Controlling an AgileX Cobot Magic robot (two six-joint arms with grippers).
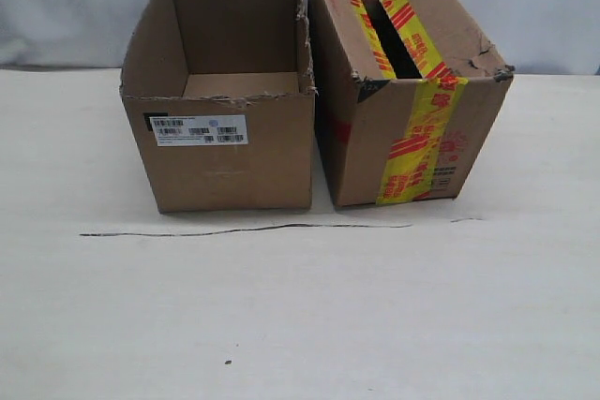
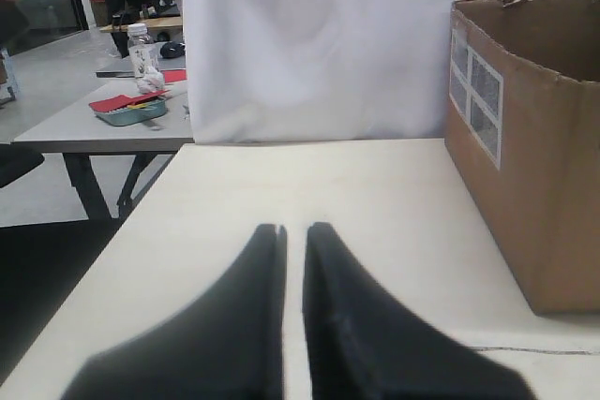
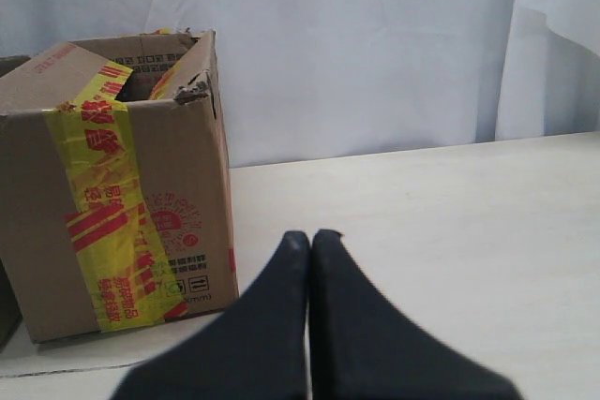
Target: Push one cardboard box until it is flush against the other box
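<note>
The plain cardboard box (image 1: 220, 152), with a ragged rim and a white label (image 1: 197, 129), stands open-topped at the left of the exterior view. The other box (image 1: 412, 128), with yellow-and-red tape, stands right beside it. A narrow wedge-shaped gap separates them at the front, closing toward the back. Neither gripper shows in the exterior view. My left gripper (image 2: 294, 229) is low over the table, off to the side of the plain box (image 2: 534, 166), with only a thin slit between its fingers and nothing held. My right gripper (image 3: 311, 236) is shut and empty, near the taped box (image 3: 112, 194) without touching it.
A thin dark line (image 1: 244, 229) runs across the pale tabletop (image 1: 300, 325) in front of both boxes. A white curtain (image 1: 75, 7) hangs behind. In the left wrist view the table's edge (image 2: 112, 241) drops off, with another table carrying a bottle (image 2: 141, 49) beyond.
</note>
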